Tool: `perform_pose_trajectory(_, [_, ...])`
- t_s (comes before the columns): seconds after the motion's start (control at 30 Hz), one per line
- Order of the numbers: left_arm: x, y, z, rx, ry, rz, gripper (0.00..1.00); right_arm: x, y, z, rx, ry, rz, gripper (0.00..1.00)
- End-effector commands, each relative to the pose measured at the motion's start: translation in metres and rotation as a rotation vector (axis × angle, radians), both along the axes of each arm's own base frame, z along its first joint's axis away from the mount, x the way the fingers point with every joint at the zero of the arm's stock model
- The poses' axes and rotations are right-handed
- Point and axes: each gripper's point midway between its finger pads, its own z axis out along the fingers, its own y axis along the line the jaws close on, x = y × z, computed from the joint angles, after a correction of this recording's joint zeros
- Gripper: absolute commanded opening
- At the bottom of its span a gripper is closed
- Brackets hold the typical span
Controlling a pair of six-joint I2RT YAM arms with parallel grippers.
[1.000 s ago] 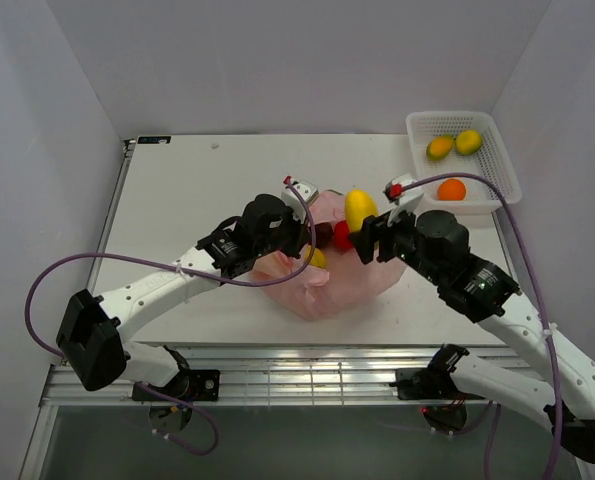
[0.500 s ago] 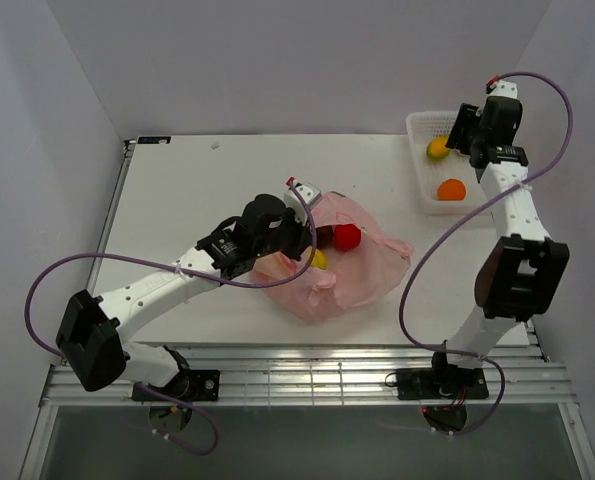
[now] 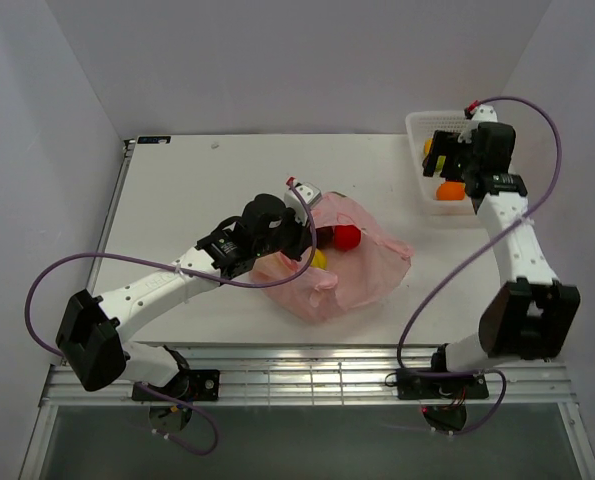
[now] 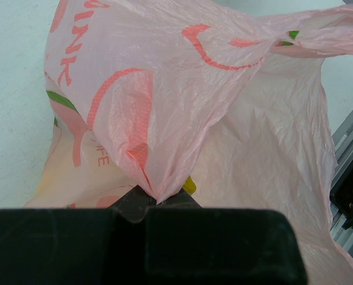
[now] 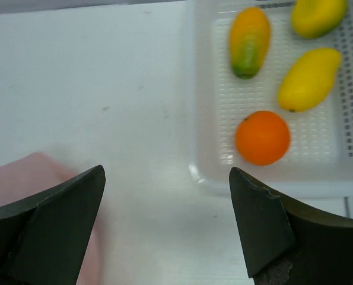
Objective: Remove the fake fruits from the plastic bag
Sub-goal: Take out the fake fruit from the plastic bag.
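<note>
Two fake fruits, one red (image 3: 348, 236) and one yellow (image 3: 319, 259), are seen in the mouth of the crumpled pink plastic bag (image 3: 352, 275) at mid-table. A fold of the bag is pinched by the left gripper (image 4: 158, 200). The right gripper (image 5: 166, 178) is held spread and empty over the left rim of the corner basket (image 5: 195, 119), with bare table (image 3: 197, 180) observed between bag and basket.

The white table (image 3: 197, 190) has a pink bag (image 3: 362, 275) lying in the middle. A white basket (image 5: 223, 130) sits at the far right corner.
</note>
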Motion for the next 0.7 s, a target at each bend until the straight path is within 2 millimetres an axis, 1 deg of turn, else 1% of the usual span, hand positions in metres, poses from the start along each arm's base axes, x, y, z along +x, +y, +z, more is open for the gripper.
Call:
perform_pose_trajectory(0.0, [-0.001,0.001,0.018,-0.044,-0.012,0.023,0.00,-0.068,0.088,0.065,0.136,-0.213,0.293,0.90])
perform_pose_trajectory(0.03, [0.000,0.002,0.020,-0.045,-0.014,0.035,0.00,-0.089,0.116,0.067,0.176,-0.221,0.380,0.90])
perform_pose_trajectory(0.07, [0.001,0.003,0.021,-0.044,-0.015,0.046,0.00,-0.121,0.133,0.067,0.210,-0.234,0.457,0.90])
perform_pose_trajectory(0.13, [0.002,0.004,0.022,-0.046,-0.010,0.057,0.00,-0.173,0.182,0.066,0.284,-0.223,0.687,0.90])
perform_pose_trajectory(0.17, [0.001,0.005,0.022,-0.042,-0.005,0.057,0.00,-0.200,0.193,0.075,0.302,-0.258,0.762,0.90])
perform_pose_trajectory(0.2, [0.000,0.004,0.023,-0.043,-0.005,0.054,0.00,-0.222,0.205,0.061,0.343,-0.210,0.836,0.90])
perform_pose_trajectory(0.23, [0.000,0.004,0.022,-0.043,-0.001,0.054,0.00,-0.240,0.216,0.057,0.364,-0.190,0.889,0.90])
perform_pose_trajectory(0.27, [-0.001,0.005,0.023,-0.043,0.002,0.054,0.00,-0.256,0.218,0.057,0.379,-0.191,0.913,0.90])
perform_pose_trajectory(0.3, [-0.002,0.006,0.022,-0.045,0.003,0.056,0.00,-0.266,0.222,0.051,0.392,-0.172,0.940,0.90])
perform_pose_trajectory(0.33, [-0.001,0.006,0.023,-0.049,0.006,0.062,0.00,-0.280,0.231,0.035,0.417,-0.114,0.979,0.90])
perform_pose_trajectory(0.4, [-0.003,0.007,0.026,-0.056,0.003,0.063,0.00,-0.297,0.239,0.020,0.442,-0.055,1.029,0.90])
perform_pose_trajectory(0.43, [-0.003,0.007,0.027,-0.057,0.004,0.064,0.00,-0.306,0.246,0.005,0.449,0.001,1.046,0.90])
perform_pose_trajectory(0.47, [-0.004,0.008,0.028,-0.059,0.006,0.061,0.00,-0.306,0.248,-0.006,0.445,0.036,1.028,0.90])
perform_pose_trajectory(0.5, [-0.004,0.008,0.028,-0.059,0.009,0.064,0.00,-0.300,0.247,-0.016,0.419,0.054,0.979,0.90])
perform_pose_trajectory(0.57, [-0.005,0.008,0.028,-0.062,0.014,0.065,0.00,-0.294,0.249,-0.033,0.395,0.099,0.928,0.90])
perform_pose_trajectory(0.6, [-0.005,0.008,0.028,-0.061,0.018,0.068,0.00,-0.289,0.249,-0.038,0.376,0.102,0.909,0.90])
perform_pose_trajectory(0.63, [-0.005,0.007,0.027,-0.058,0.022,0.066,0.00,-0.286,0.253,-0.039,0.367,0.086,0.911,0.90])
perform_pose_trajectory(0.67, [-0.005,0.006,0.029,-0.058,0.025,0.062,0.00,-0.282,0.255,-0.050,0.362,0.113,0.881,0.90])
